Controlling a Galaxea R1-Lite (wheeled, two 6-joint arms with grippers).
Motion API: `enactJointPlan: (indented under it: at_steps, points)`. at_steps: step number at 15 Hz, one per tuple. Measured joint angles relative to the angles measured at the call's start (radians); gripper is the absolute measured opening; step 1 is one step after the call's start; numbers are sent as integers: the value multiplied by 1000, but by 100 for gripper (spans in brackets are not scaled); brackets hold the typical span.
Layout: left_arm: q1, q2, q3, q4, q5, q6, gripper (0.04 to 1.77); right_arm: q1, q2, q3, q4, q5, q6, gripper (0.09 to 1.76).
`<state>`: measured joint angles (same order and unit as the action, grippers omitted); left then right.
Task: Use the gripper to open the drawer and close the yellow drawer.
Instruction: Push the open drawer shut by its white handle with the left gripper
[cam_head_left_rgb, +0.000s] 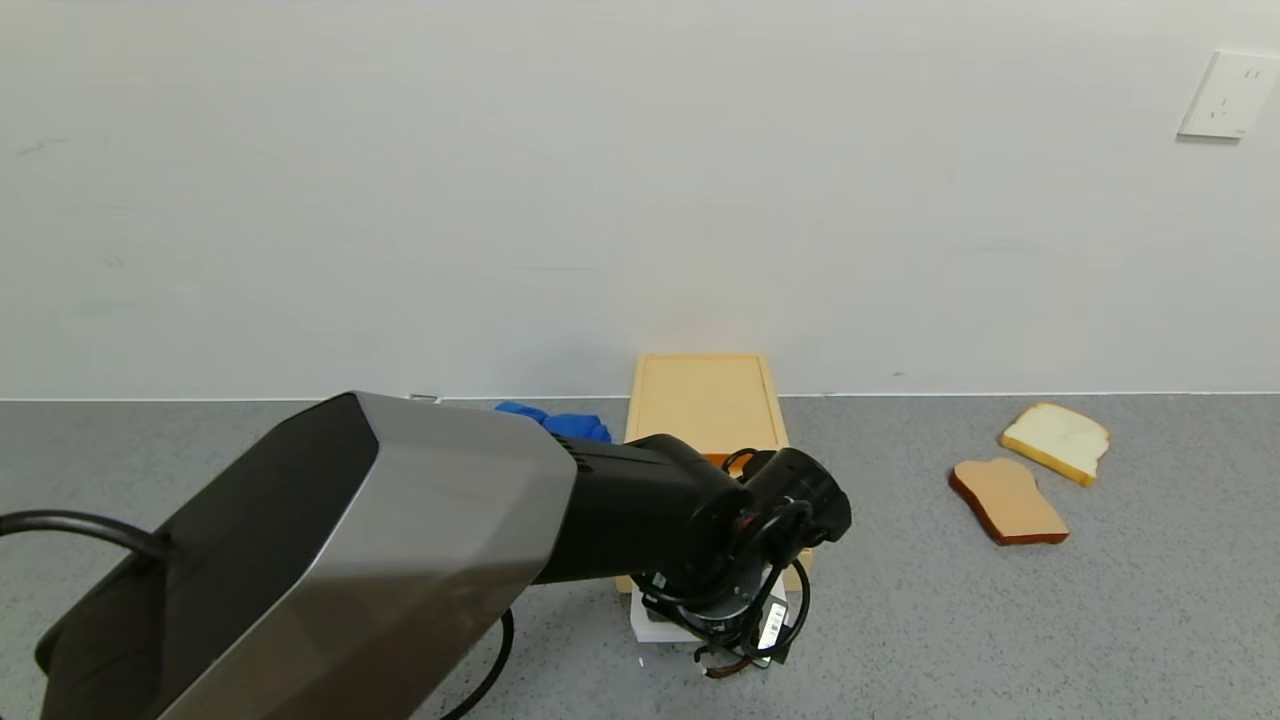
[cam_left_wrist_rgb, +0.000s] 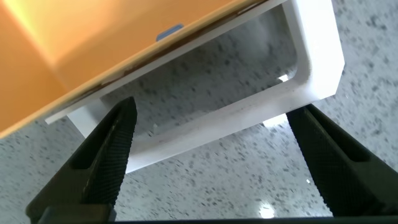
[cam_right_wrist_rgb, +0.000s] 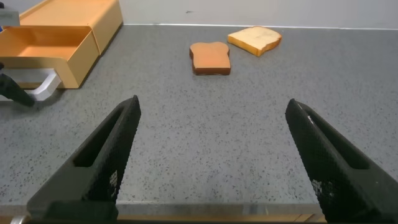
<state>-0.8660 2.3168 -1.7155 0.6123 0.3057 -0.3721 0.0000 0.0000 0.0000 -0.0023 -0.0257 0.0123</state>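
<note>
The flat tan-yellow box (cam_head_left_rgb: 705, 400) stands against the wall. Its drawer (cam_right_wrist_rgb: 43, 42) is pulled out toward me, as the right wrist view shows. In the head view my left arm hides most of the drawer. The white loop handle (cam_head_left_rgb: 658, 626) sticks out at its front. My left gripper (cam_head_left_rgb: 735, 662) hangs just in front of the handle, pointing down. In the left wrist view the gripper (cam_left_wrist_rgb: 216, 111) is open, with the handle's bar (cam_left_wrist_rgb: 249, 112) lying between its fingers (cam_left_wrist_rgb: 115, 140), ungripped. My right gripper (cam_right_wrist_rgb: 214, 106) is open and empty, well above the counter to the right.
Two bread slices lie on the grey counter at the right, a brown one (cam_head_left_rgb: 1005, 500) and a pale one (cam_head_left_rgb: 1055, 440). A blue object (cam_head_left_rgb: 560, 422) lies left of the box by the wall. A wall socket (cam_head_left_rgb: 1228, 95) is at the upper right.
</note>
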Motion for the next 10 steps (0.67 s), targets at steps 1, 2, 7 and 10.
enactJointPlan:
  at_steps: [1, 2, 7, 10]
  points:
    - [6, 3, -9, 1, 0, 7, 172, 0, 0, 0, 0, 0, 0, 171]
    - [10, 7, -19, 2, 1, 18, 172, 0, 0, 0, 0, 1, 0, 171]
    - [42, 33, -79, 2, 0, 74, 172, 0, 0, 0, 0, 0, 0, 171]
    - [58, 57, -125, 1, 0, 97, 172, 0, 0, 0, 0, 0, 0, 171]
